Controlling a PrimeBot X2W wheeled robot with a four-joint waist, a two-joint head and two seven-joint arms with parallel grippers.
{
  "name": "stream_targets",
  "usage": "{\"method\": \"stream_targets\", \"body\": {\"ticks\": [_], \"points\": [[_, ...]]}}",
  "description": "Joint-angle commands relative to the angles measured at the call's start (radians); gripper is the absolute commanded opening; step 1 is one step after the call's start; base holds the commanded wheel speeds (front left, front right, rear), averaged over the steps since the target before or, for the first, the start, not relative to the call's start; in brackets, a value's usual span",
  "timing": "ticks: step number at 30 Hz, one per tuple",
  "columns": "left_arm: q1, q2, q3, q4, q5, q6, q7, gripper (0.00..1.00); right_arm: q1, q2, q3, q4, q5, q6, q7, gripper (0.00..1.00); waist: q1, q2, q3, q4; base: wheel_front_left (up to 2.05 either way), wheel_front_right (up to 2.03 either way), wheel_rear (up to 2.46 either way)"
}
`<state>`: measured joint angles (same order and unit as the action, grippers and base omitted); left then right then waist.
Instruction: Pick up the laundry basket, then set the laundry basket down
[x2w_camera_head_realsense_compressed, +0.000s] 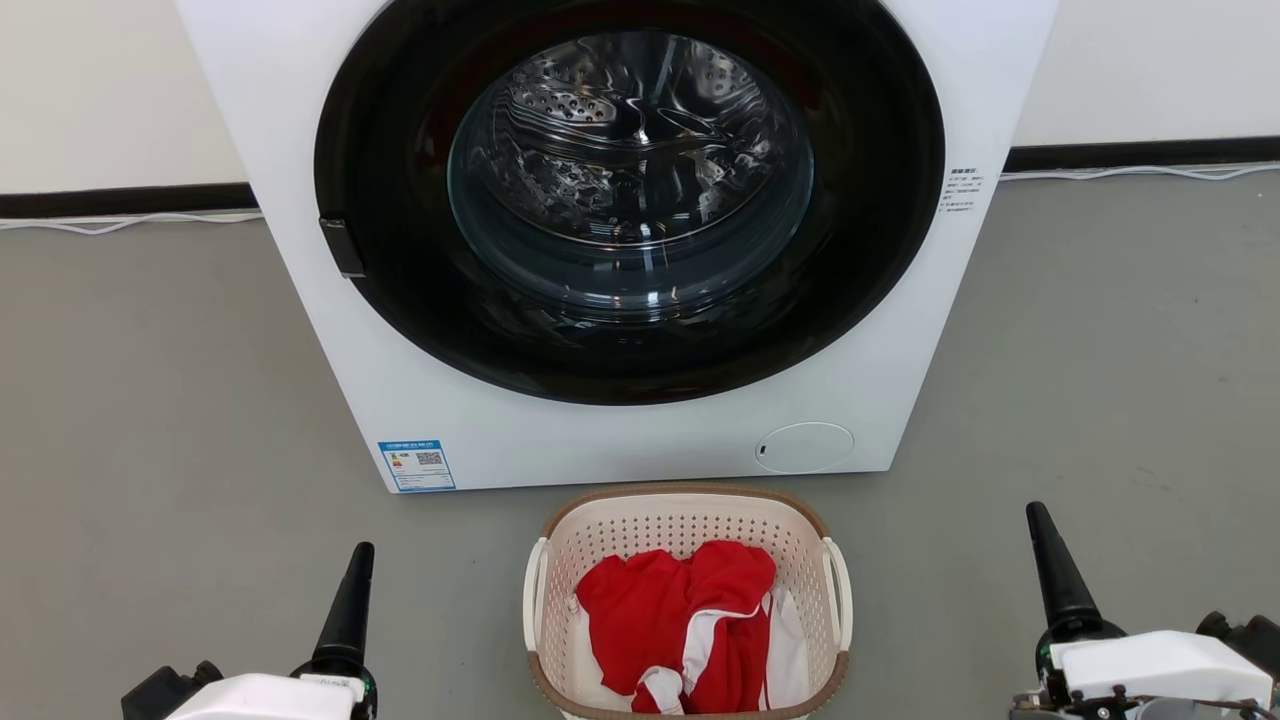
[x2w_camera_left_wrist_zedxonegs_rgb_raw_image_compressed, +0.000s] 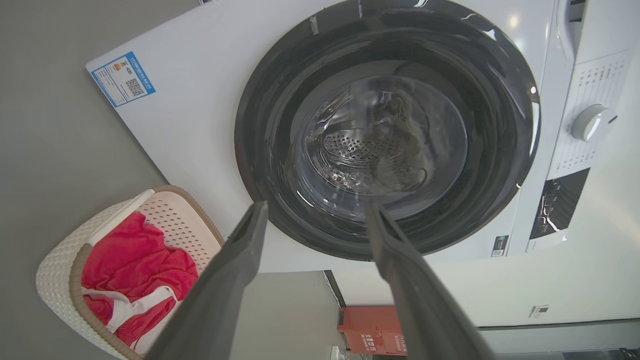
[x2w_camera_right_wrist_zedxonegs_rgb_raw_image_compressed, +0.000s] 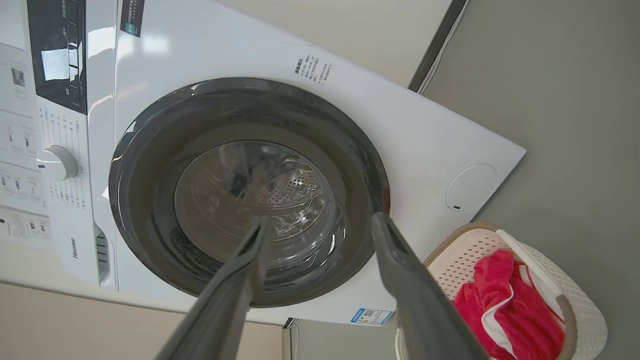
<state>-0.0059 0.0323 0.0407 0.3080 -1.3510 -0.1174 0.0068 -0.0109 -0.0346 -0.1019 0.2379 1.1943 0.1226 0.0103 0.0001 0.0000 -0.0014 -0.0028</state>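
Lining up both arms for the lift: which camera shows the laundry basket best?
Head view: the laundry basket sits centred before the washer, seen from above, with both white handles and the red clothing inside visible. Left wrist view shows it at lower left, right wrist view at lower right, each partly behind a finger.

Left gripper (x2w_camera_left_wrist_zedxonegs_rgb_raw_image_compressed: 315, 207): low at the head view's lower left, two long dark fingers (x2w_camera_left_wrist_zedxonegs_rgb_raw_image_compressed: 225, 280) pointing up, jaws spread wide. Right gripper (x2w_camera_right_wrist_zedxonegs_rgb_raw_image_compressed: 320, 220): lower right, same upward pose, jaws spread wide, white wrist housing (x2w_camera_head_realsense_compressed: 1160, 665) behind.

Cream perforated laundry basket (x2w_camera_head_realsense_compressed: 687, 540) with brown rim sits upright on floor, holding red-and-white clothes.
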Motion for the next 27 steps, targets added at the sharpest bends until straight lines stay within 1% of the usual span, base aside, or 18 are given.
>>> {"method": "stream_targets", "body": {"ticks": [1,10,27], "points": [[-0.017,0.009,0.004,-0.032,0.035,0.0,-0.011,1.0,-0.016,-0.014,0.007,-0.037,-0.044,0.003,-0.014,1.0,-0.0001,0.0,0.0,-0.001,0.0,0.0,0.0],[-0.014,0.01,-0.006,-0.034,0.166,0.006,-0.041,1.0,-0.021,-0.021,0.015,-0.044,-0.216,0.003,-0.044,1.0,-0.0001,0.0,-0.002,-0.005,0.0,0.0,0.0],[-0.008,0.011,-0.003,-0.024,0.351,0.004,-0.087,1.0,-0.022,-0.039,0.04,-0.03,-0.441,0.004,-0.091,1.0,-0.0001,0.0,-0.008,-0.009,0.0,0.0,0.0]]}}
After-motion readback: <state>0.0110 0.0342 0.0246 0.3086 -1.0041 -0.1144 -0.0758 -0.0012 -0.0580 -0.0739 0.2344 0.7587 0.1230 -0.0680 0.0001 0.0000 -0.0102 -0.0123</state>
